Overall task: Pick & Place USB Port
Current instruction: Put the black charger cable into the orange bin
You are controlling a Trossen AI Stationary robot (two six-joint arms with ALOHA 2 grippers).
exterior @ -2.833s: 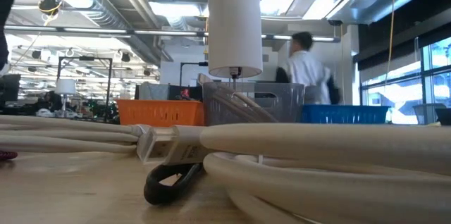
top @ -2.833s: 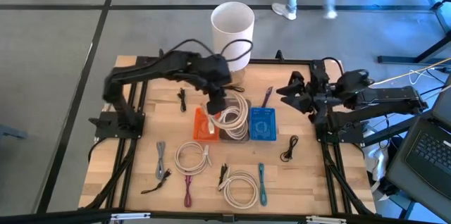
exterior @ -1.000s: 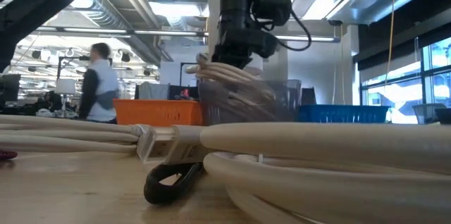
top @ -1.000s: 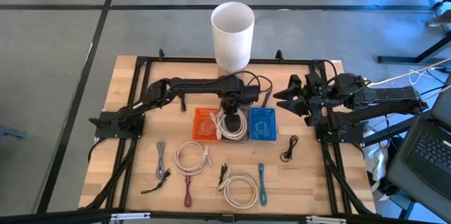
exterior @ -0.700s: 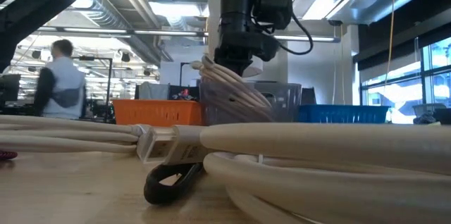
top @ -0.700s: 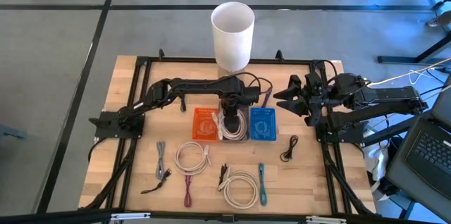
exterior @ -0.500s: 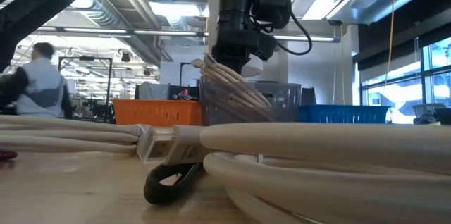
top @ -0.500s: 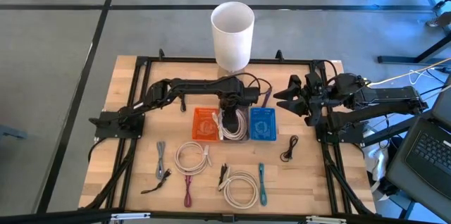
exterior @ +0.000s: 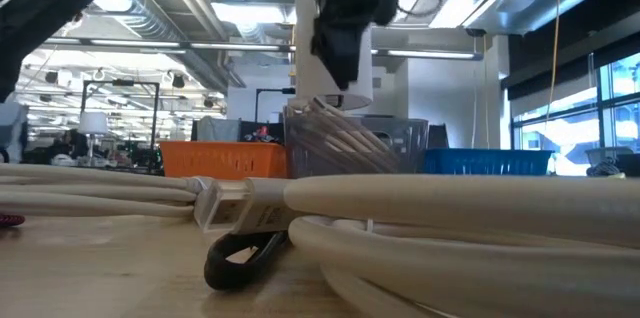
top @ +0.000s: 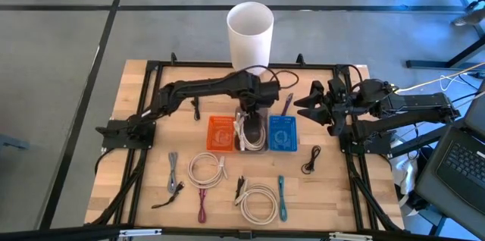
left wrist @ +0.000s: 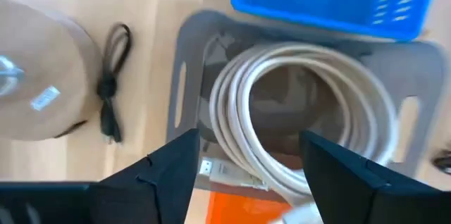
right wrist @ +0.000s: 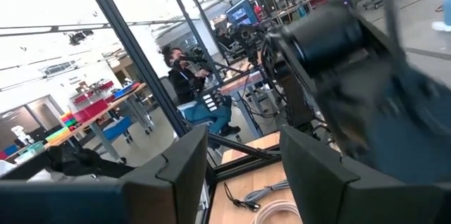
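Observation:
A white coiled cable (left wrist: 303, 53) lies inside the grey bin (left wrist: 184, 62), which stands between the orange basket (top: 220, 133) and the blue basket (top: 283, 133). In the low view the coil (exterior: 345, 138) slants in the bin, with one side up at the rim. My left gripper (left wrist: 248, 139) hangs open above the bin, pointing down, clear of the cable; the high view shows my left gripper (top: 254, 108) over the bin. My right gripper (top: 303, 103) waits open and level at the table's right, with nothing between its fingers.
A tall white lamp (top: 250, 36) stands at the far edge behind the baskets. Loose cables lie on the near half: two white coils (top: 206, 169) (top: 258, 201), a grey cable (top: 173, 173), a magenta one (top: 202, 201), a teal one (top: 282, 198) and three black ones (top: 310, 160).
My left gripper has come down over the grey bin, opened and let go of the white coil. The coil, which stuck up above the rim under the fingers, has settled lower into the bin.

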